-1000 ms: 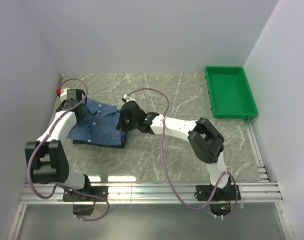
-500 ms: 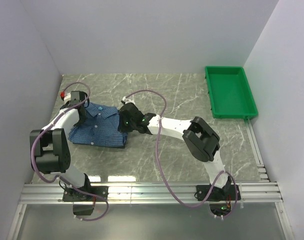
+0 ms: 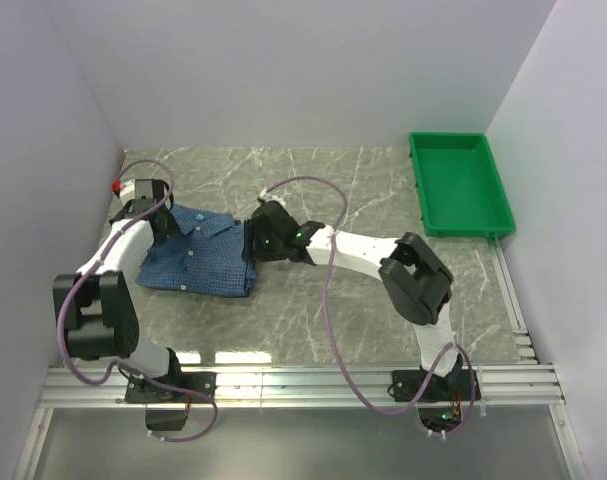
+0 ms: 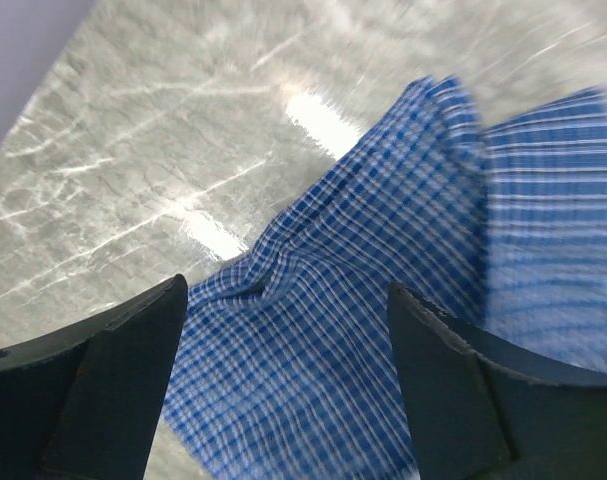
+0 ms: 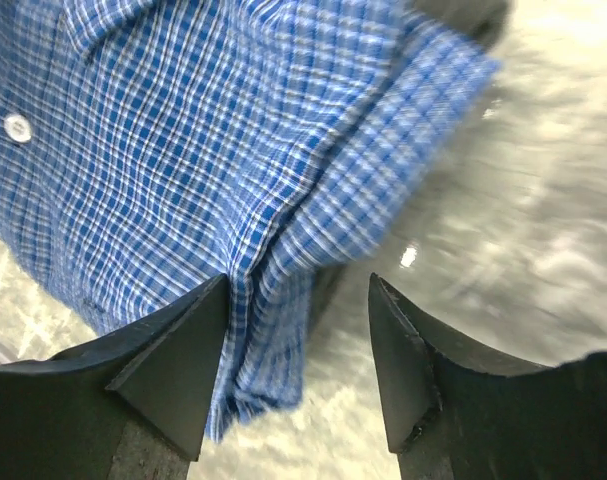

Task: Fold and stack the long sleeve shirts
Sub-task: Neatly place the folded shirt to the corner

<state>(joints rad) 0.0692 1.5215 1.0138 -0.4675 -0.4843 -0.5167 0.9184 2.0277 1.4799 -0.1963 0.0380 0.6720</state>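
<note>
A: Top external shows the worktop [image 3: 323,300] with the blue shirt [image 3: 198,258] folded into a rough rectangle at about 9 o'clock. Its collar points toward 12. The green tray [image 3: 420,190] sits well apart at 2 o'clock.

B: What has moved?

A: The right arm. Half a second ago it reached over the shirt's 3 o'clock edge. It has since drawn back toward 3 and now sits just beside that edge. A second ago a dark band also showed along the shirt's 6 o'clock side, and it is mostly covered now.

B: Is that the second shirt underneath?

A: Probably. The right wrist view has dark cloth [image 5: 458,15] past the blue fold at 1 o'clock, but it is blurred, so I can't be sure.

B: And the end effectors?

A: The right end effector [image 5: 298,290] has its fingers spread, with the folded edge lying below them and nothing pinched. The left end effector [image 4: 288,290] is at the collar corner, also spread wide over the cloth and holding nothing.

B: What does that mean for the task?

A: I'd judge the blue shirt has been let go on the stack and only tidying is left.
</note>
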